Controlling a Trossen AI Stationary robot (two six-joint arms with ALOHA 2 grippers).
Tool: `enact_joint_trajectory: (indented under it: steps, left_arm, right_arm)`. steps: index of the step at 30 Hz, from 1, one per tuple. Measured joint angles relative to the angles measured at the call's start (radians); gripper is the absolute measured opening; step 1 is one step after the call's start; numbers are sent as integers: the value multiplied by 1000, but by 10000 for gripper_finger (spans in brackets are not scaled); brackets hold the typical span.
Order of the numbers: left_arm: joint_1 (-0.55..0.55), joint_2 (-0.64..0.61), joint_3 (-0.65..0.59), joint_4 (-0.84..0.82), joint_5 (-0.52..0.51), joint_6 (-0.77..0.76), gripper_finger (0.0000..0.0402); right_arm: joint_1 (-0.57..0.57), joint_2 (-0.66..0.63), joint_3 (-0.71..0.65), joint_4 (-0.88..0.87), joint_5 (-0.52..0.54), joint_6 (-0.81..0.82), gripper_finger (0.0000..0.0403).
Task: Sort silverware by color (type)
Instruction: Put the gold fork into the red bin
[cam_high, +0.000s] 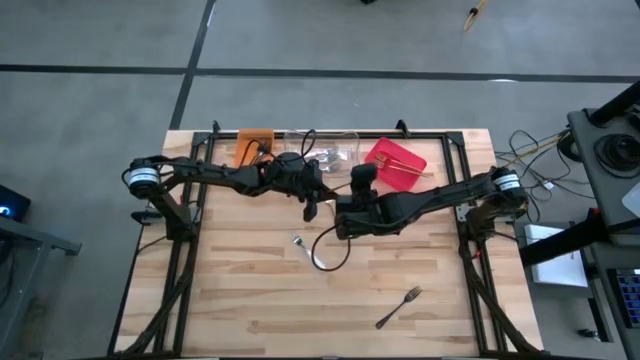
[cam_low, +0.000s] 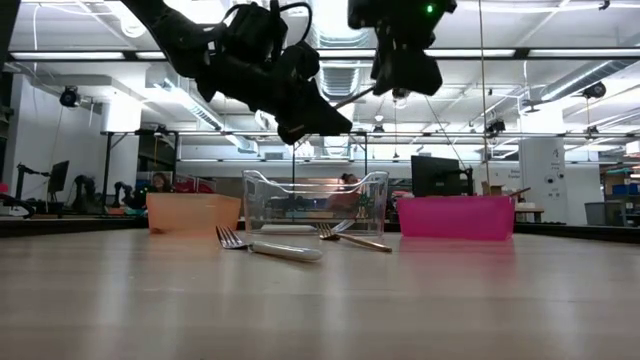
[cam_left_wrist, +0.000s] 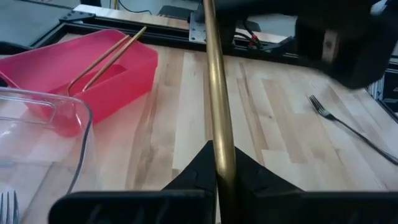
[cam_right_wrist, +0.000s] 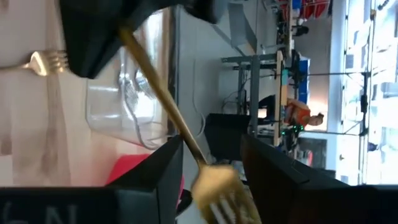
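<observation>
The left gripper (cam_left_wrist: 219, 177), mid-frame in the high view, pinches a gold fork (cam_left_wrist: 214, 93) by its handle. The right gripper (cam_right_wrist: 211, 171) stands wide around its tines, seemingly for a handover. It should close firmly before the left lets go, then carry the fork to the red bin (cam_high: 398, 163) at upper right.

Your light is even and bright, coming from ceiling strip lamps (cam_low: 560, 50) that show in the low view well above and behind both end effectors. There the arms read as dark silhouettes against the lit room. The desk (cam_high: 250, 300) is evenly lit from overhead, with only soft shadows under the arms. In the left wrist view, the gold handle (cam_left_wrist: 219, 112) between the fingers is fairly sharp, and the clear bin (cam_left_wrist: 43, 137) beside it shows pale glare.
</observation>
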Motion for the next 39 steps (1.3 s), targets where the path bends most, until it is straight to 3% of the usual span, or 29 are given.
enact_joint_trajectory:
  steps: [6,10,13,16,21,28,35,39]
  left_arm:
    - [0,0,-20,16,1,-23,0]
    - [0,0,-68,124,10,-76,0]
    - [0,0,-104,187,35,-100,0]
    - [-2,0,-127,241,36,-116,0]
    - [-1,0,-150,338,61,-145,0]
    - [4,0,-160,373,54,-150,0]
    - [6,0,-232,540,52,-182,0]
    - [9,0,-274,613,51,-208,0]
  right_arm:
    - [1,-49,0,4,0,13,160]
    - [1,-77,0,4,-4,42,160]
    - [0,-85,0,21,-83,38,155]
    - [0,-82,0,74,-152,-4,139]
    - [1,-65,0,167,-158,-79,101]
    - [0,-82,0,215,-157,-60,69]
    - [1,-167,-26,221,-198,52,46]
    - [6,-261,-95,334,-251,41,30]
